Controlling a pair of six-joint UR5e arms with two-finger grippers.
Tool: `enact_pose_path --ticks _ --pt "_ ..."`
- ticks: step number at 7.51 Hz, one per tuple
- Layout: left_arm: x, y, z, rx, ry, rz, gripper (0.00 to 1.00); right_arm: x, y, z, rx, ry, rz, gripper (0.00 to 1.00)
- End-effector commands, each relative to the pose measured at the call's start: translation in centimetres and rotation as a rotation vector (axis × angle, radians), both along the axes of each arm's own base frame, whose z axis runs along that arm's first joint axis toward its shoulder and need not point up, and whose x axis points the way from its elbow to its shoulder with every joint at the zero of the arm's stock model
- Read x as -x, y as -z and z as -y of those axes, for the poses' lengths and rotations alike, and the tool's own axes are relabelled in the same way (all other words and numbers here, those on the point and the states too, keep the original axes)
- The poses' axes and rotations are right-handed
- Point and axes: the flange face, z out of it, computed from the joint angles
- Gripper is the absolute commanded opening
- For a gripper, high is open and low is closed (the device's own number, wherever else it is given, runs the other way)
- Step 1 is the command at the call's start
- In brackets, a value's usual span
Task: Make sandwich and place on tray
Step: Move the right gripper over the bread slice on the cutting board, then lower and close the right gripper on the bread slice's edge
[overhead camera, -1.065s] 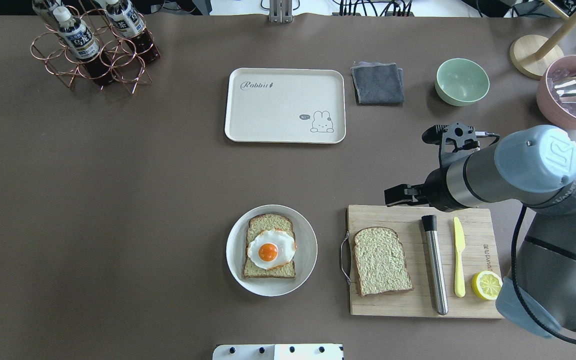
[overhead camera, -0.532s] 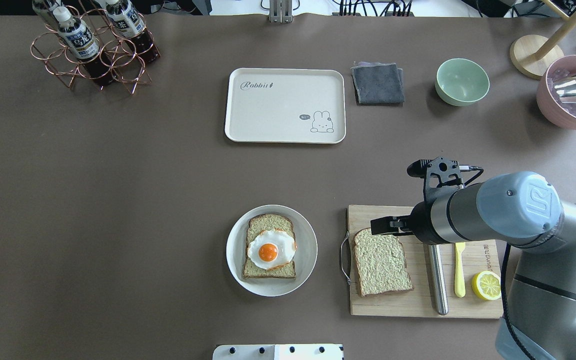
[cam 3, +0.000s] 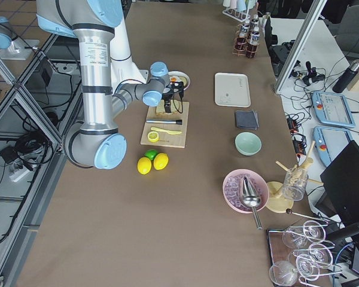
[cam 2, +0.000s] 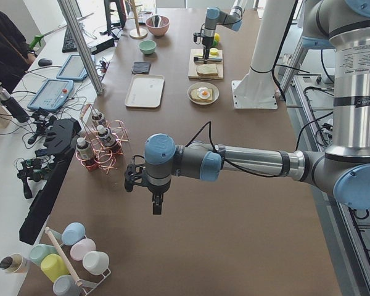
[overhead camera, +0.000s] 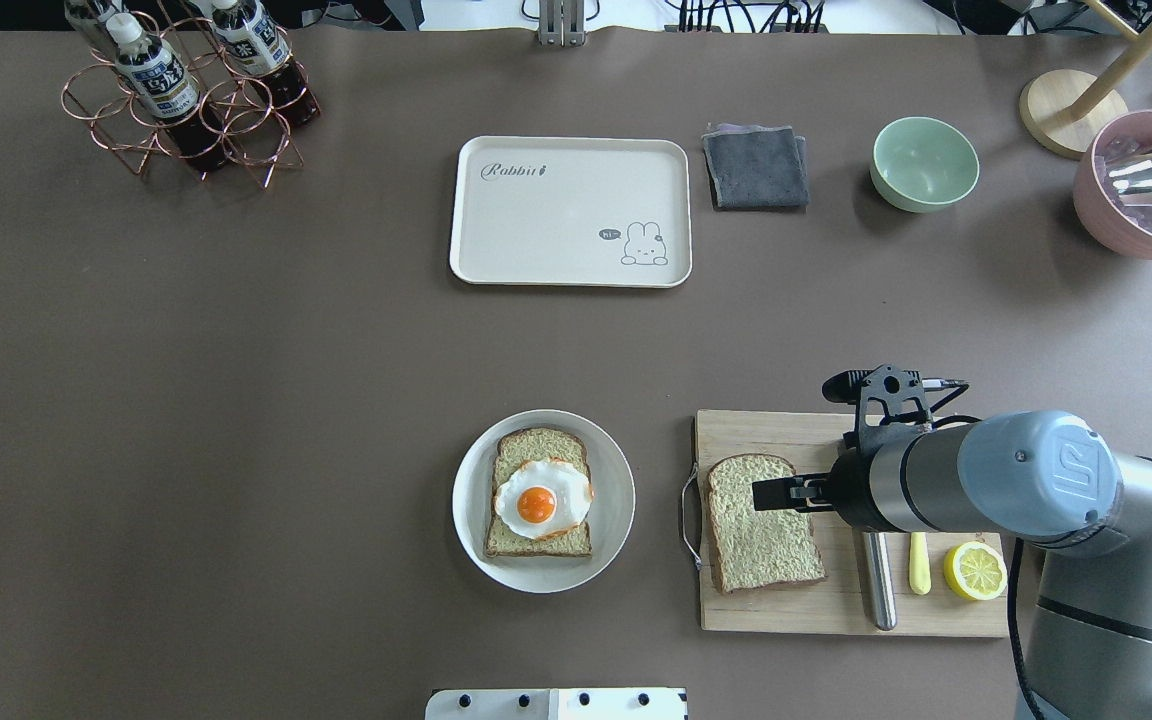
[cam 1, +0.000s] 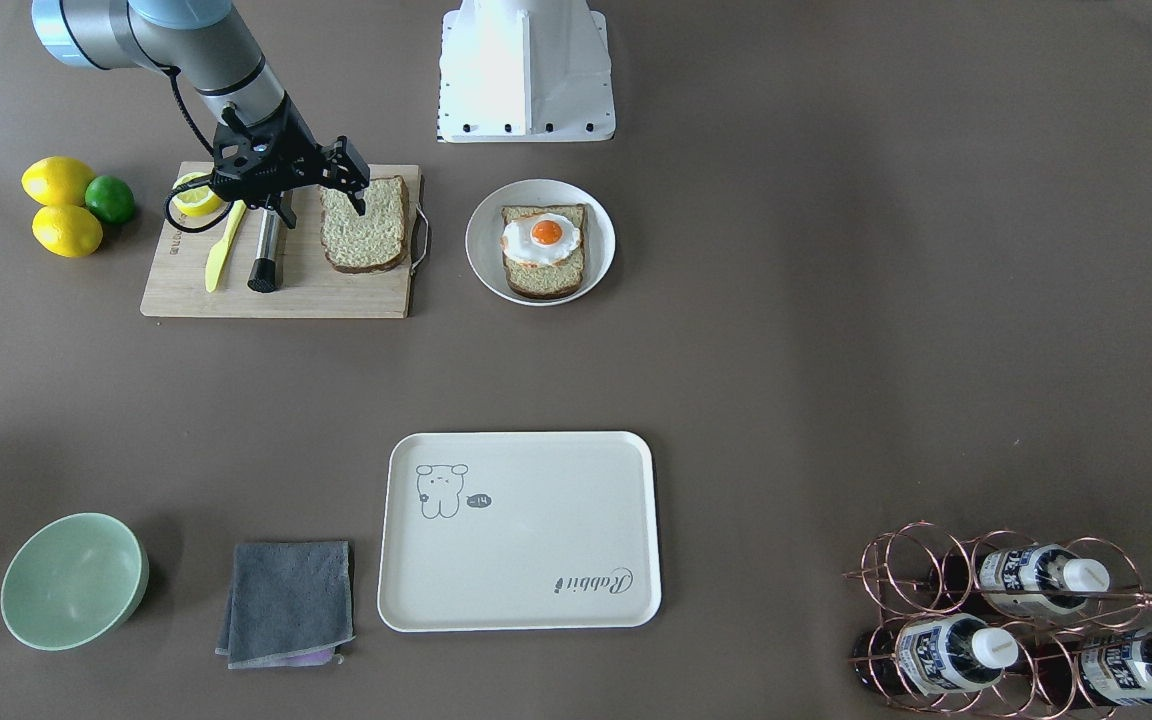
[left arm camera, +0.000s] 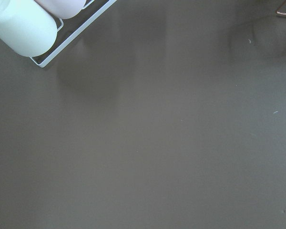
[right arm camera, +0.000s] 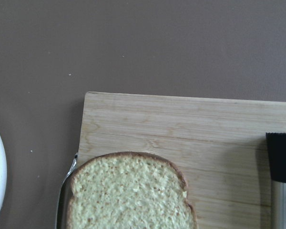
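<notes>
One bread slice (overhead camera: 761, 525) lies on the wooden cutting board (overhead camera: 836, 605); it also shows in the right wrist view (right arm camera: 128, 195). A second slice, with the fried egg (overhead camera: 539, 500) on it, lies on the round white plate (overhead camera: 618, 480). The cream tray (overhead camera: 556, 215) sits bare at the far middle. My right gripper (overhead camera: 766, 493) hangs over the far right part of the board's slice and looks open and empty; it also shows in the front view (cam 1: 358, 195). My left gripper (cam 2: 155, 200) hovers over bare table far to the left. I cannot tell whether it is open or shut.
On the board lie a steel cylinder (overhead camera: 876, 580), a yellow knife (overhead camera: 919, 570) and a lemon half (overhead camera: 975, 570). A grey cloth (overhead camera: 756, 167) and a green bowl (overhead camera: 924, 162) sit right of the tray. A bottle rack (overhead camera: 186, 100) stands far left. Lemons and a lime (cam 1: 106, 197) lie beside the board.
My right gripper has moved toward the robot, from beyond the board's far edge to over the bread slice on the board. The bread, the egg and the tray have not moved.
</notes>
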Motion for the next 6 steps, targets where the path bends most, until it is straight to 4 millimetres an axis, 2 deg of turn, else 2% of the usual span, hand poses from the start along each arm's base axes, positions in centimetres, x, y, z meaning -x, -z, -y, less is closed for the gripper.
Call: enact_pose_path --ticks 1,2,3,6 --pt "0.0 -0.05 0.0 0.0 0.0 0.0 0.98 1.32 -1.75 -0.48 -0.004 -0.016 0.019 0.96" --pt "0.0 -0.05 0.0 0.0 0.0 0.0 0.98 1.37 -1.77 -0.53 -0.003 -0.017 0.018 0.76" --pt "0.0 -0.12 0.0 0.002 0.0 0.0 0.98 1.38 -1.7 -0.6 -0.005 -0.016 0.019 0.71" --pt "0.0 -0.27 -0.07 0.003 -0.002 0.0 0.98 1.3 -2.53 -0.92 0.0 -0.012 -0.001 0.71"
